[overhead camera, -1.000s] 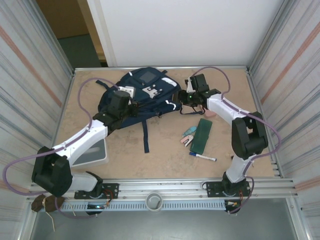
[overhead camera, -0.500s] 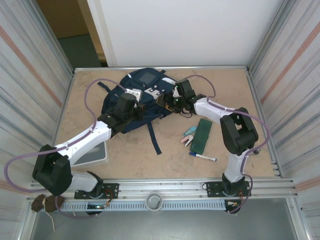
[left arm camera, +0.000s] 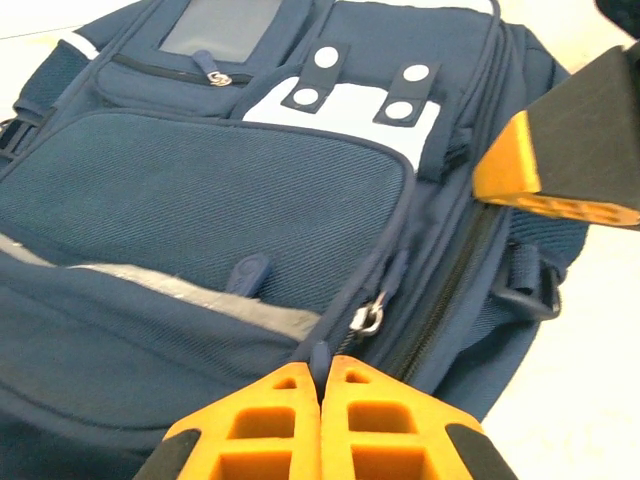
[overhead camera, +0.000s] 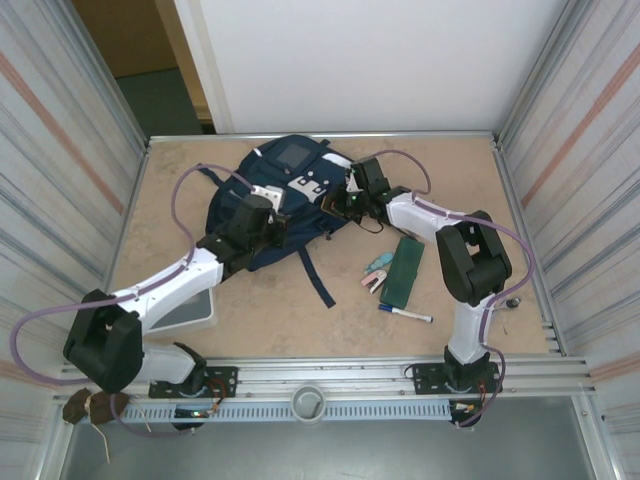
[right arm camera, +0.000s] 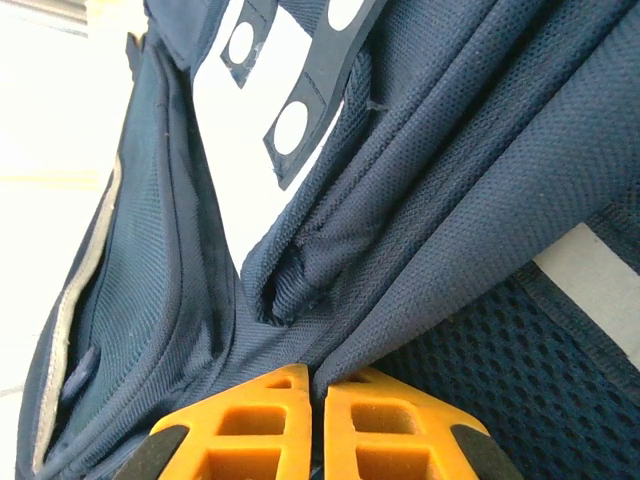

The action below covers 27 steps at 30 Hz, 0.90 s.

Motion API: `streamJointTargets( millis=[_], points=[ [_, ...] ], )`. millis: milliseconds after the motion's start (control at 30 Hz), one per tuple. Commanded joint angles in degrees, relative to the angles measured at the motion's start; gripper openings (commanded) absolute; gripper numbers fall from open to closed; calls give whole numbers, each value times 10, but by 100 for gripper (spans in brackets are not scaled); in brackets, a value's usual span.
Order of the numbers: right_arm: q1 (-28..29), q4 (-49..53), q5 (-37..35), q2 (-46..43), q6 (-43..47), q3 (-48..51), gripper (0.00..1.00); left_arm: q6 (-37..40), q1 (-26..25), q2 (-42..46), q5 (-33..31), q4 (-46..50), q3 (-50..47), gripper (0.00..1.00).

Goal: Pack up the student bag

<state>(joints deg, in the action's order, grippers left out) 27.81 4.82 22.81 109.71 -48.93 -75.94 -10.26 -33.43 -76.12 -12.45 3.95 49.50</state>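
Observation:
The student bag is a navy backpack with white patches, lying front side up at the back of the table. My left gripper is at its near left edge, shut on a navy zipper pull tab just below a metal zipper slider. My right gripper is at the bag's right side, shut on a fold of the bag's fabric; in the left wrist view one of its orange fingers shows at the upper right. A grey reflective stripe crosses the front pocket.
A dark strap trails from the bag toward the near side. To the right lie a green flat case, small pink and teal items and a marker. A white box sits beneath my left arm. Corrugated walls enclose both sides.
My right gripper has reached in from the right to the bag's side and shut on its fabric. The bag and its trailing strap shifted slightly right. The left gripper stayed shut.

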Motion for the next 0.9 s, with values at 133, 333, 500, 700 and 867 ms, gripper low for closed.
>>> streamJointTargets(
  millis=[133, 333, 500, 700, 867],
  points=[
    [-41, 74, -2, 18, 103, -48, 0, 20, 103, 57, -48, -2, -23, 0],
    [-46, 124, 22, 58, 147, -123, 0, 12, 111, 82, 23, -7, -22, 0],
    [-40, 136, 55, 119, 130, -221, 5, -7, 53, 88, 79, -43, -3, 0],
    [-46, 242, 39, 136, 174, -332, 33, -23, 30, 36, 103, -65, 45, 0],
    [-59, 168, 64, 18, 140, -156, 52, -20, 9, 11, 108, -82, 52, 0]
  ],
)
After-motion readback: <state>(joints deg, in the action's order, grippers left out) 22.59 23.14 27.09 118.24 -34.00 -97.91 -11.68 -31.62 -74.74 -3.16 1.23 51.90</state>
